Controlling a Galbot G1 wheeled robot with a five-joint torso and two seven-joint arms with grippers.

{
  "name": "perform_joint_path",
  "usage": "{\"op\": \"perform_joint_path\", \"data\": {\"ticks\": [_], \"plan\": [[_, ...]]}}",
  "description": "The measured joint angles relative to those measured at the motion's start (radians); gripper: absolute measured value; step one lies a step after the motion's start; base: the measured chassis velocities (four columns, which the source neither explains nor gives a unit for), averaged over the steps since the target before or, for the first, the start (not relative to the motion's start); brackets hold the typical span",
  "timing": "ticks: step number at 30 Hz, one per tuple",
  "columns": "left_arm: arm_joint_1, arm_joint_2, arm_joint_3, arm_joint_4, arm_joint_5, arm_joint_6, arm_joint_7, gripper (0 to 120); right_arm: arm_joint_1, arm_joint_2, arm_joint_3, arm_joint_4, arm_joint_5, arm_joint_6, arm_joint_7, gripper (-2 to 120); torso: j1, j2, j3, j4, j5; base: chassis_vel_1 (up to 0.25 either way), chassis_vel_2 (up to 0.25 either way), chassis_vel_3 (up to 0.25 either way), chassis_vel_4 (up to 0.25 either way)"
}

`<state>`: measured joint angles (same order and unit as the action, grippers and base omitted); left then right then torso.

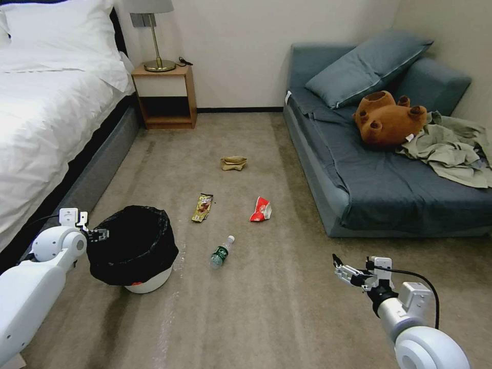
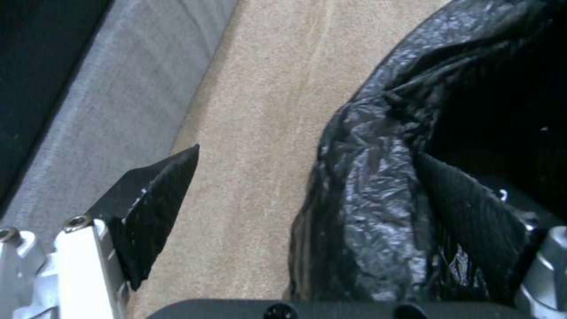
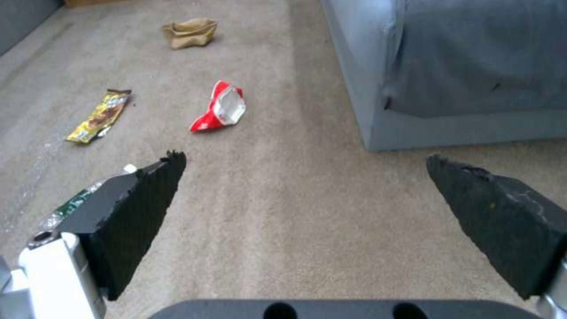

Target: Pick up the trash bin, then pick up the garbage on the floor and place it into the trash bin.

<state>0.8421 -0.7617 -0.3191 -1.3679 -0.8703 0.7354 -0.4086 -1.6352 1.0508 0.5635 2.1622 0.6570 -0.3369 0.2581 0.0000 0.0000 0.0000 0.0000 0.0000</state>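
Observation:
The trash bin (image 1: 134, 246), lined with a glossy black bag (image 2: 366, 186) above a white base, stands on the carpet at the left. My left gripper (image 1: 97, 234) (image 2: 307, 153) is open and straddles the bin's rim on the bed side, one finger outside and one inside. The garbage lies on the floor: a tan paper bag (image 1: 233, 163) (image 3: 190, 32), a gold-brown candy wrapper (image 1: 203, 207) (image 3: 99, 116), a red-and-white packet (image 1: 260, 209) (image 3: 219, 108) and a small clear bottle (image 1: 221, 252) (image 3: 77, 201). My right gripper (image 1: 341, 269) (image 3: 304, 157) hangs open above the carpet, right of the bottle.
A white bed (image 1: 51, 102) runs along the left, its grey base (image 2: 118, 88) close beside the bin. A wooden nightstand (image 1: 164, 97) with a lamp stands at the back wall. The blue sofa (image 1: 389, 174) on the right holds a plush bear (image 1: 389, 120) and grey-green clothes (image 1: 451, 148).

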Motion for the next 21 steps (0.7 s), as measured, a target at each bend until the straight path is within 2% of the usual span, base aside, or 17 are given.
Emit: {"op": "perform_joint_path", "data": {"ticks": [3,4,5,8,9,11,13,18,19,21], "plan": [[0.0,-0.013,0.002,0.009,0.014,0.0,0.014,78,0.003,0.0,-0.006,-0.004,0.001,0.005,-0.002,100,0.0,0.0,0.0,0.0,0.0001,0.0,0.0,0.0,0.0],[0.0,-0.013,0.002,0.009,0.014,0.0,0.014,78,0.003,0.0,-0.006,-0.004,0.001,0.005,-0.002,100,0.0,0.0,0.0,0.0,0.0001,0.0,0.0,0.0,0.0],[-0.001,-0.021,0.002,0.019,0.024,0.0,0.022,71,0.004,-0.001,-0.009,-0.005,0.001,0.008,-0.004,100,0.0,0.0,0.0,0.0,0.0001,0.0,0.0,0.0,0.0],[-0.001,-0.03,0.002,0.029,0.041,0.0,0.034,65,0.006,-0.002,-0.011,-0.007,0.002,0.01,-0.005,100,0.0,0.0,0.0,0.0,0.0,0.0,0.0,0.0,0.0],[0.0,-0.036,0.002,0.036,0.053,0.0,0.042,57,0.009,-0.002,-0.014,-0.01,0.004,0.012,-0.006,100,0.0,0.0,0.0,0.0,-0.0001,0.0,0.0,0.0,0.0],[0.0,-0.039,0.002,0.038,0.058,0.0,0.046,54,0.011,-0.003,-0.015,-0.011,0.005,0.012,-0.006,100,0.0,0.0,0.0,0.0,-0.0001,0.0,0.0,0.0,0.0],[0.001,-0.046,0.003,0.043,0.066,0.0,0.057,41,0.015,-0.006,-0.018,-0.015,0.008,0.014,-0.006,100,0.0,0.0,0.0,0.0,-0.0001,0.0,0.0,0.0,0.0],[0.001,-0.048,0.002,0.045,0.069,0.0,0.069,30,0.017,-0.007,-0.02,-0.015,0.01,0.015,-0.007,100,0.0,0.0,0.0,0.0,0.0,0.0,0.0,0.0,0.0],[0.0,-0.048,0.001,0.046,0.069,0.0,0.075,22,0.018,-0.008,-0.021,-0.015,0.011,0.015,-0.007,100,0.0,0.0,0.0,0.0,0.0001,0.0,0.0,0.0,0.0],[0.0,-0.048,-0.001,0.047,0.07,-0.003,0.083,20,0.018,-0.008,-0.022,-0.015,0.011,0.016,-0.007,100,0.0,0.0,0.0,-0.0001,0.0003,0.0,0.0,0.0,0.0]]}}
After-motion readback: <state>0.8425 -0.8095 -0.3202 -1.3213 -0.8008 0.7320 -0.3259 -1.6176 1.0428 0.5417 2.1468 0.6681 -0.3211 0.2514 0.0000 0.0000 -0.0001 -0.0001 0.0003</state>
